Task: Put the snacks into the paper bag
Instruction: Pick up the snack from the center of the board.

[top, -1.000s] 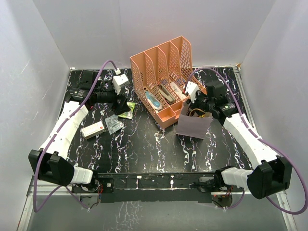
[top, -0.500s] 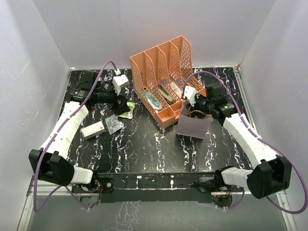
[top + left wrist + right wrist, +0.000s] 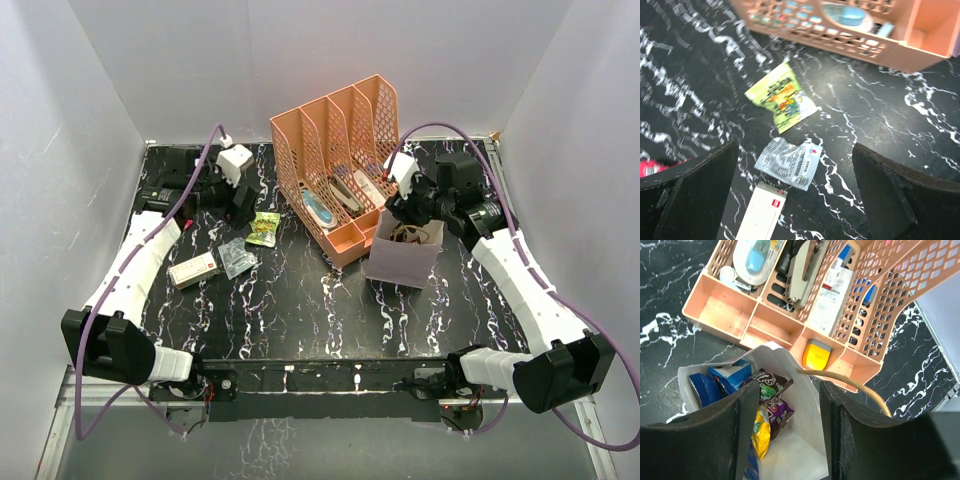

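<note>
The table [image 3: 300, 300] has a black top with white marble veining and fills most of the enclosure. Three plain white walls surround it: back wall [image 3: 300, 60], left wall [image 3: 60, 150], right wall [image 3: 590, 150]. Each wall meets the table at its edge. A peach mesh organiser [image 3: 290, 160] stands upright on the far half of the table, near the back wall. A grey speckled ledge [image 3: 300, 450] runs along the near side, below the table edge. Lighting is even and diffuse. Shadows on the walls are soft.
</note>
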Available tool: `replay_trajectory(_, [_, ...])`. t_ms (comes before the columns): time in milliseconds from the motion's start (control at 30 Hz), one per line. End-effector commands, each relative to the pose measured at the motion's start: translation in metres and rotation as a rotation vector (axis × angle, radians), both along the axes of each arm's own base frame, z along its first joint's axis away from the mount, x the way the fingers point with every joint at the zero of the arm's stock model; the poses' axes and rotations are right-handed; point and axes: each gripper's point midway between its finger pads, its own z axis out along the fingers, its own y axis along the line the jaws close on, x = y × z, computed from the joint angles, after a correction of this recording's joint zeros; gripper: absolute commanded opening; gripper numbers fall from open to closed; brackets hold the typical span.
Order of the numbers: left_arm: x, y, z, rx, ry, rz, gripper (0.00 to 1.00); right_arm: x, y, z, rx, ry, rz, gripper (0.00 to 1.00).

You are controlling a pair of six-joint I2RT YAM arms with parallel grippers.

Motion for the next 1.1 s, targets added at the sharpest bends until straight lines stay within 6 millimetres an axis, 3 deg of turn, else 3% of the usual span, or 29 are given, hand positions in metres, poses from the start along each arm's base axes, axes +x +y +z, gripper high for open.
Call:
replay_trajectory(0, [0.017, 0.044, 0.006, 0.025, -0.014, 0.230, 0.97, 0.008, 0.007, 0.050, 0.095, -0.095, -0.035, 0.55])
replay_trajectory(300, [0.039, 0.120, -0.024, 0.031, 0.079, 0.462, 0.98, 0.013, 0.022, 0.073, 0.228, -0.142, -0.026, 0.63])
replay_trajectory(433, [0.045, 0.166, -0.042, 0.004, 0.099, 0.590, 0.98, 0.003, 0.029, 0.072, 0.278, -0.158, 0.014, 0.70])
replay_trajectory(667, [0.054, 0.236, -0.075, -0.046, 0.101, 0.794, 0.99, -0.015, 0.040, 0.060, 0.308, -0.149, 0.107, 0.72])
replay_trajectory(833, [0.067, 0.263, -0.107, -0.027, 0.146, 0.874, 0.98, -0.020, 0.045, 0.056, 0.318, -0.137, 0.141, 0.73])
replay_trajectory(1067, [0.085, 0.283, -0.154, 0.013, 0.213, 0.933, 0.98, -0.025, 0.049, 0.044, 0.308, -0.120, 0.161, 0.74])
